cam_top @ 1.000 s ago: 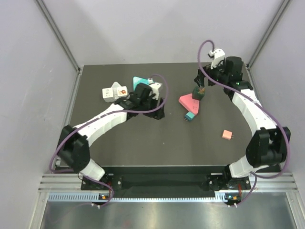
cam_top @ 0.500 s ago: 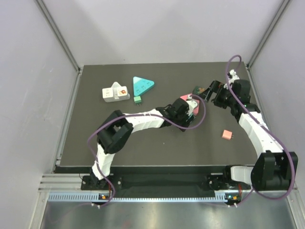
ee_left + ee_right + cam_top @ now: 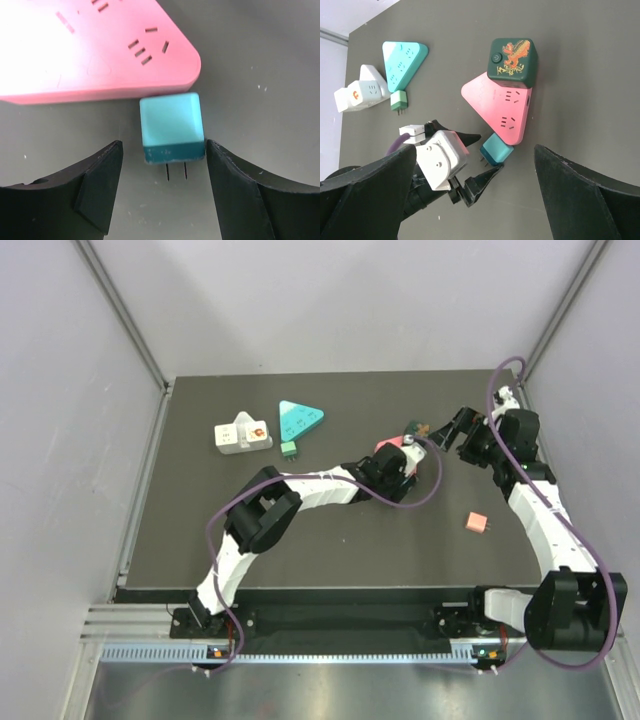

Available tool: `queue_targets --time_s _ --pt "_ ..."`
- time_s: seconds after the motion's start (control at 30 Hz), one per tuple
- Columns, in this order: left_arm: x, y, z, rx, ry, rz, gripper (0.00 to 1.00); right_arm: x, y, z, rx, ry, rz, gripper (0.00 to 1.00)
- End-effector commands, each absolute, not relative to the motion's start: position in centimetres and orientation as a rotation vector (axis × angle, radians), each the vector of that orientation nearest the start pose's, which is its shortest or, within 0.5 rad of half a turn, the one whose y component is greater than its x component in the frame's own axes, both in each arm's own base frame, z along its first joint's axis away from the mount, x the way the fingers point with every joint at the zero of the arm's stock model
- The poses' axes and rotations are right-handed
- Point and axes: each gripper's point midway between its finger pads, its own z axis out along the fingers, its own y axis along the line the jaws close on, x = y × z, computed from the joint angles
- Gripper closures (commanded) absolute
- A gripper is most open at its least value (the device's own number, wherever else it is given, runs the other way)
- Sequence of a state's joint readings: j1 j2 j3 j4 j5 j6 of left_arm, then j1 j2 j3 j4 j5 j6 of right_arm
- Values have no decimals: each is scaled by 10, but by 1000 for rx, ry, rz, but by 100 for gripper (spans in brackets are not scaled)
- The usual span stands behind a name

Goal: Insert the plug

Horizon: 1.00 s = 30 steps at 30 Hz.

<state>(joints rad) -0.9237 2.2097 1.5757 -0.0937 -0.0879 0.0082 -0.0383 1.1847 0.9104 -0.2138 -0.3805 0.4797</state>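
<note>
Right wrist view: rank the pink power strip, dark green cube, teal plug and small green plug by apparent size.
1. pink power strip
2. dark green cube
3. teal plug
4. small green plug, though it sits farther from the camera

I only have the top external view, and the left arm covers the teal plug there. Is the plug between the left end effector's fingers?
Observer: Yes. In the left wrist view the teal plug lies between the open fingers of the left end effector, and neither finger touches it.
Operator: Which way do its prongs point?
Observer: Back toward the wrist camera, away from the pink power strip. The plug's rear sits right by the strip's edge.
Operator: Is anything else at the strip?
Observer: The right wrist view shows a dark green cube adapter with a dragon picture at one corner of the strip.
</note>
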Motion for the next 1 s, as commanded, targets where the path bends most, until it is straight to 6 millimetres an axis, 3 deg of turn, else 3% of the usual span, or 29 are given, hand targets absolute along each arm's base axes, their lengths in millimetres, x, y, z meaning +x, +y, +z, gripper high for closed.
queue_targets --time_s 0.0,0.13,0.23,0.27,0.3,0.37,0.4,0.43,0.47,0.5,0.53,0.57,0.6,0.63,0.7,0.73,0.8,0.83,0.9,0.97 --pt "369 -459 43 991 2016 -382 28 364 61 224 289 2008 640 0" --pt "370 -464 39 993 2016 -398 33 363 55 219 311 2005 627 0" --pt "367 -465 40 999 2013 -421 61 362 52 212 327 2022 631 0" --pt "365 -464 43 996 2011 -432 81 361 51 211 327 2029 634 0" --pt "358 -459 39 1007 2027 -434 88 360 50 207 336 2041 638 0" --pt "355 -462 68 973 1962 -497 96 358 53 205 312 2056 656 0" --pt "346 -454 63 983 1971 -505 100 355 56 202 300 2077 675 1" --pt "342 -453 71 976 1958 -528 100 353 60 199 276 2092 692 3" --pt "338 -453 100 953 1901 -555 100 350 64 195 263 2114 717 7" --pt "324 -446 96 986 1906 -588 100 344 73 188 245 2159 763 14" --pt "317 -444 106 986 1884 -602 100 339 78 182 216 2192 774 16" --pt "307 -444 134 973 1827 -631 100 335 83 177 191 2221 784 19" --pt "296 -437 130 990 1836 -633 100 326 97 168 152 2284 809 24" --pt "284 -436 153 987 1792 -659 100 322 102 164 125 2306 814 26" --pt "267 -427 155 1009 1790 -676 100 307 136 156 18 2353 895 31" --pt "256 -424 173 1008 1756 -695 100 301 151 161 -20 2337 979 31" --pt "244 -411 174 1015 1761 -689 100 287 178 160 -83 2340 1074 35" --pt "238 -404 192 998 1724 -706 100 280 190 164 -102 2341 1128 36" --pt "229 -393 194 1002 1717 -714 100 272 208 167 -153 2333 1174 36" --pt "221 -384 213 988 1681 -730 100 266 221 174 -173 2315 1235 35"
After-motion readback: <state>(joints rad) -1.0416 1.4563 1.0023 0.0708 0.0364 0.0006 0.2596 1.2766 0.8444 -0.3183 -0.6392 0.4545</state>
